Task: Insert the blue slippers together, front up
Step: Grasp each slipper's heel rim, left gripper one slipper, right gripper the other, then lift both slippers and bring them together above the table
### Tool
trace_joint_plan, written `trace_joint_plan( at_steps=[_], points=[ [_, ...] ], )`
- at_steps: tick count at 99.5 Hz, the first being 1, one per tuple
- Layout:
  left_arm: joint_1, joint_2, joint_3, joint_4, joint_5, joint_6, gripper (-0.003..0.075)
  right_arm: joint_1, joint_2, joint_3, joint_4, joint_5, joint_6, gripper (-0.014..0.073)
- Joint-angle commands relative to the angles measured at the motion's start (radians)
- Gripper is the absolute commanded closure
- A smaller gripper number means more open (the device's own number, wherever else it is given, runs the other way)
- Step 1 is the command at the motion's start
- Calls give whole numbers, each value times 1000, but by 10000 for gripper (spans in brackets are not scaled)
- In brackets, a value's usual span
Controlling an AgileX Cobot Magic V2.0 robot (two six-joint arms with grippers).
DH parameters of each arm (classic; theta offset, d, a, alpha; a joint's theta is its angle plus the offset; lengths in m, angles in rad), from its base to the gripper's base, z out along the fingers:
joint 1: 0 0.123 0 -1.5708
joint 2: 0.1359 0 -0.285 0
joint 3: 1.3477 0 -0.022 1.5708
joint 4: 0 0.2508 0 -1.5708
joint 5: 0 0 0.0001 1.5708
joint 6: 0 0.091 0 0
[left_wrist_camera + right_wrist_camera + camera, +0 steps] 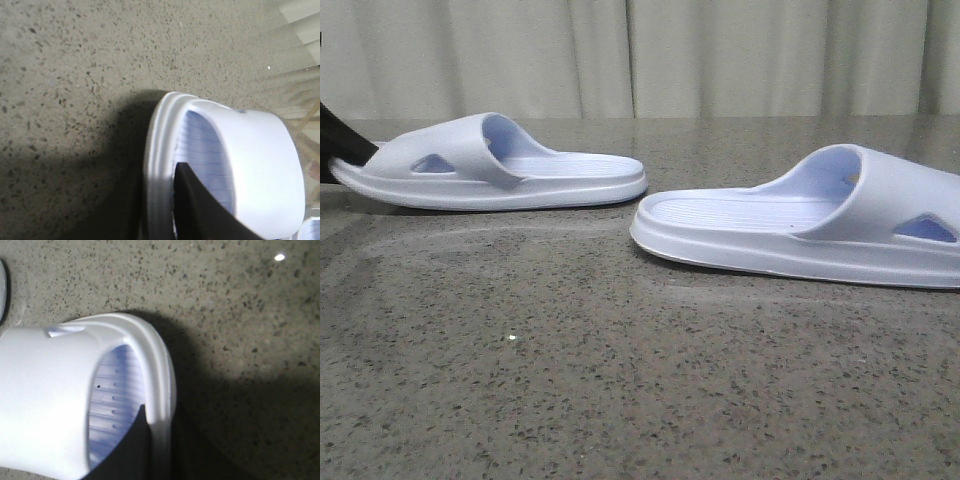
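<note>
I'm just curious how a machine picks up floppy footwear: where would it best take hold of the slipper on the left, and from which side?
Probably the toe-end rim of the left slipper, approached from the robot's left. It lies flat, toe pointing left, so that end is open to reach. The left wrist view shows a dark finger already inside the toe opening over the ribbed footbed; an outside finger isn't visible.

No lettering, brand mark, number or sign can be read anywhere in the three views. The slippers [490, 160] carry only moulded ribs on their footbeds and plain, unmarked straps. The speckled table [620, 380] and the pale curtain [720, 60] behind it bear no print either.
</note>
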Motion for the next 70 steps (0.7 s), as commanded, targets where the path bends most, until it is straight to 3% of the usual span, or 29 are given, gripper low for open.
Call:
trace_joint_plan(
  at_steps=[1,38,70],
  points=[
    [2,-34,-30,-54,46,9,705,-5,-16,-27,32,-18,-18,701],
    [28,-154,-27,-61,30,46,705,-9,-16,-88,83,29,-23,701],
    [110,-199,-27,-66,195,42,705,-9,-18,-189,314,143,-118,701]
  ],
)
